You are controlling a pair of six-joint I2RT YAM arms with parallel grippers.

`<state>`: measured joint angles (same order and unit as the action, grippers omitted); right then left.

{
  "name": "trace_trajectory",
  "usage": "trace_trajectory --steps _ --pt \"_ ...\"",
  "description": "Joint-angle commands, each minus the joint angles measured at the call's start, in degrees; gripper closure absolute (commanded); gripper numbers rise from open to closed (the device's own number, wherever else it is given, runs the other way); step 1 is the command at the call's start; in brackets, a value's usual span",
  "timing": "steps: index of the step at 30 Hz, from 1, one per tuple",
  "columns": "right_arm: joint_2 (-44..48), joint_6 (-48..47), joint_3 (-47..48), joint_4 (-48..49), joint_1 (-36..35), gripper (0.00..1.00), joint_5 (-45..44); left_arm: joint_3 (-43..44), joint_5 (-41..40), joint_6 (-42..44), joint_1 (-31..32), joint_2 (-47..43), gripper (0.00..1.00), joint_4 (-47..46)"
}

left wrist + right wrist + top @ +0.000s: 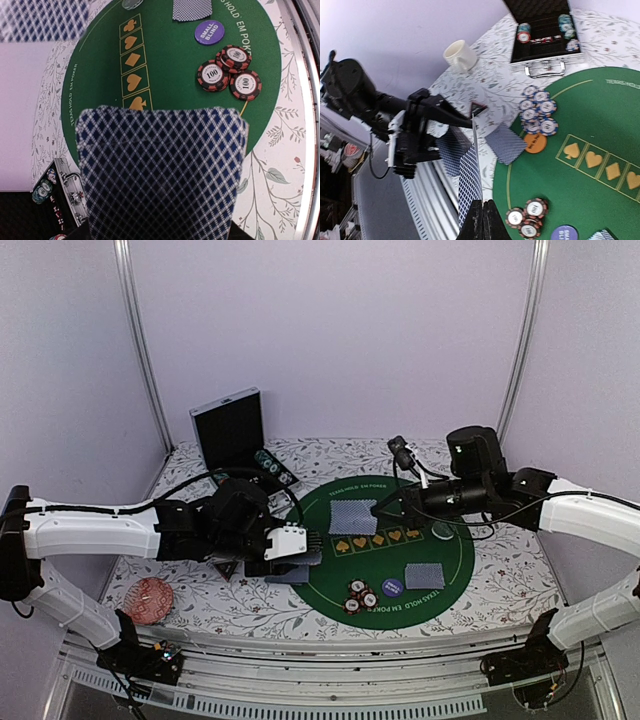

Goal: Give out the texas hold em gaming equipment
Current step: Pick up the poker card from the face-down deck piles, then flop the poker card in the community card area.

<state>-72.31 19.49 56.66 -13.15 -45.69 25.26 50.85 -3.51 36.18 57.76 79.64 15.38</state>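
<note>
Right gripper (481,207) pinches card (469,180); (left gripper (300,558) holds deck (160,170))

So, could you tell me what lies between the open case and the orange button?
A cluster of striped chips, between open case and orange button, in right wrist view.
</note>
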Motion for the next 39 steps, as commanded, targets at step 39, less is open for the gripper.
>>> trace_trajectory --steps 39 --pt "-49.4 -48.9 21.6 -1.1 -10.9 0.98 -39.6 4.5 -7.4 -6.8 -8.2 -0.4 0.47 -1.5"
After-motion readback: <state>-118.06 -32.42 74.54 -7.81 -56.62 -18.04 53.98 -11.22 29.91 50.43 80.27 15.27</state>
